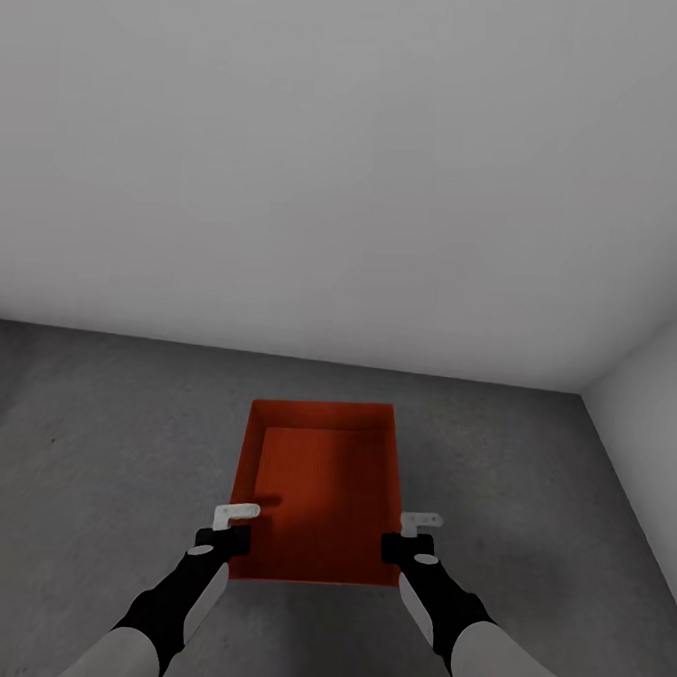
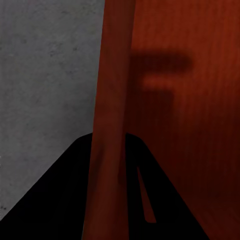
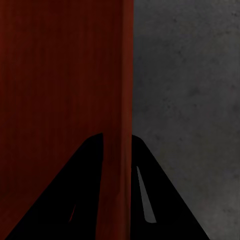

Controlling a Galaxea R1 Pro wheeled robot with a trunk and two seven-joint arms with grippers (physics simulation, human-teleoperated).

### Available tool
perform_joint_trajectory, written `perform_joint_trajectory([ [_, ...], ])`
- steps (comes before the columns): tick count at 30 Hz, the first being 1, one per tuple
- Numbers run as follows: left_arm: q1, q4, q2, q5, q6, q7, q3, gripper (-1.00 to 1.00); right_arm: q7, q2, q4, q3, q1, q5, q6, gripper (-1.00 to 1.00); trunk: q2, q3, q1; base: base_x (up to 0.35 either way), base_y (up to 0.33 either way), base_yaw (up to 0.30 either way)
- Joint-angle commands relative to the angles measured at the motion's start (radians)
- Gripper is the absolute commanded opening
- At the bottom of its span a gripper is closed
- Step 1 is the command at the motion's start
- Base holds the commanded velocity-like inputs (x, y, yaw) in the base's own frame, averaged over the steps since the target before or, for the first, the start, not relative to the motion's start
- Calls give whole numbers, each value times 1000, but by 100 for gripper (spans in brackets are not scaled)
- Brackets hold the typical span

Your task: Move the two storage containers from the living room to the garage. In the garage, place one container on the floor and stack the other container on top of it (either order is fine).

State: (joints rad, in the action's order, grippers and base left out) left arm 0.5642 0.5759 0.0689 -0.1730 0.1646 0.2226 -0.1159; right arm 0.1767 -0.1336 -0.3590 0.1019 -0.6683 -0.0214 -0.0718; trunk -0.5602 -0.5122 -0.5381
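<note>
White walls (image 1: pixel 339 158) rise over the grey concrete floor (image 1: pixel 92 444), meeting in a corner toward 2 o'clock. One orange-red bin (image 1: pixel 316 492) sits low at 6 o'clock, open side up. The left tool (image 1: pixel 229 529) is clamped over the bin's 9 o'clock wall, the right tool (image 1: pixel 415 536) over its 3 o'clock wall, a finger on each side.

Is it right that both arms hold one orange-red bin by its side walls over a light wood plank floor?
Not quite: the floor is dark grey speckled concrete, as the head view shows. Otherwise right: the left gripper and right gripper each clamp a side wall of the bin.
</note>
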Motion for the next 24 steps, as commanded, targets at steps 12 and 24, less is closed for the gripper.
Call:
perform_joint_trajectory([
  [12,0,13,7,-2,3,11,1,-100,12,0,0,-24,1,-2,-8,-100,-1,-1,0,216,0,0],
  [24,0,13,6,-2,3,11,1,-100,12,-1,0,-24,1,-2,-8,-100,-1,-1,0,74,0,0],
])
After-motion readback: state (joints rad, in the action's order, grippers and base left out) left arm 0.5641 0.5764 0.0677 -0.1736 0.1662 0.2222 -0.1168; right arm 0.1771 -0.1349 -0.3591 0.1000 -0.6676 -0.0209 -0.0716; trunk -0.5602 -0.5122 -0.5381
